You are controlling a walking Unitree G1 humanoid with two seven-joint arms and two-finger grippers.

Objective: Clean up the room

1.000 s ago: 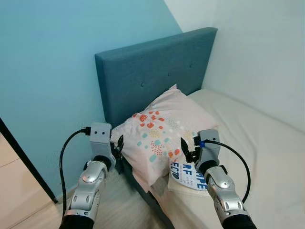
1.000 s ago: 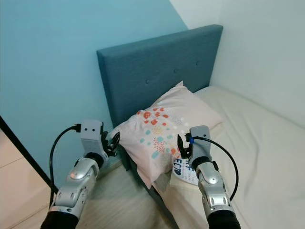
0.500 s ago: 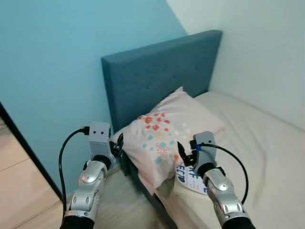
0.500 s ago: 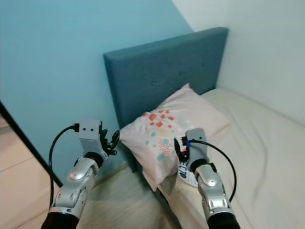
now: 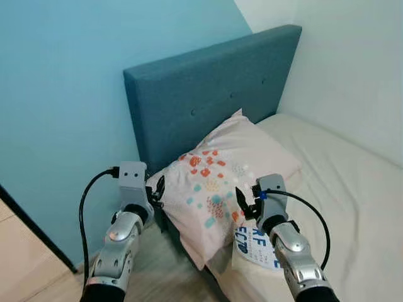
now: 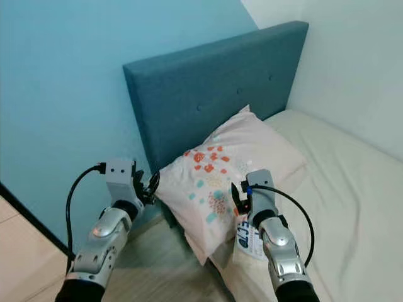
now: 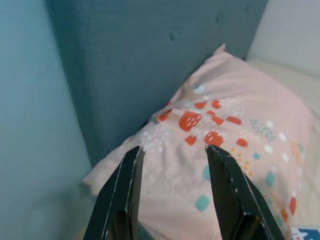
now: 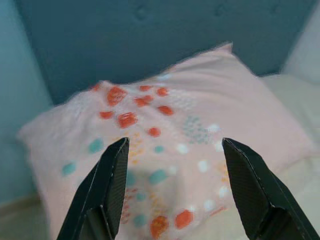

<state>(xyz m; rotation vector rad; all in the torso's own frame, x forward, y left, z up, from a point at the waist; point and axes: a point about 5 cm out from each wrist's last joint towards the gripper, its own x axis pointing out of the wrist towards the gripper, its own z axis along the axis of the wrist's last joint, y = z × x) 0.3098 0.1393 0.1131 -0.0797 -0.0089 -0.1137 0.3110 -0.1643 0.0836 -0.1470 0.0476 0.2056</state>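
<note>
Against the teal headboard point(image 5: 208, 88), a pink spotted pillow point(image 5: 220, 182) is lying half off the mattress point(image 5: 340, 182), partly covering what may be a printed booklet point(image 5: 259, 245). Left gripper point(image 7: 172, 152) and right gripper point(image 8: 172, 145) are hovering near it, jaws spread wide, holding nothing.

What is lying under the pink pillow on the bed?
Under the pillow lies the cream mattress. A white paper with blue letters pokes out at its lower edge; how far it reaches underneath is covered.
</note>
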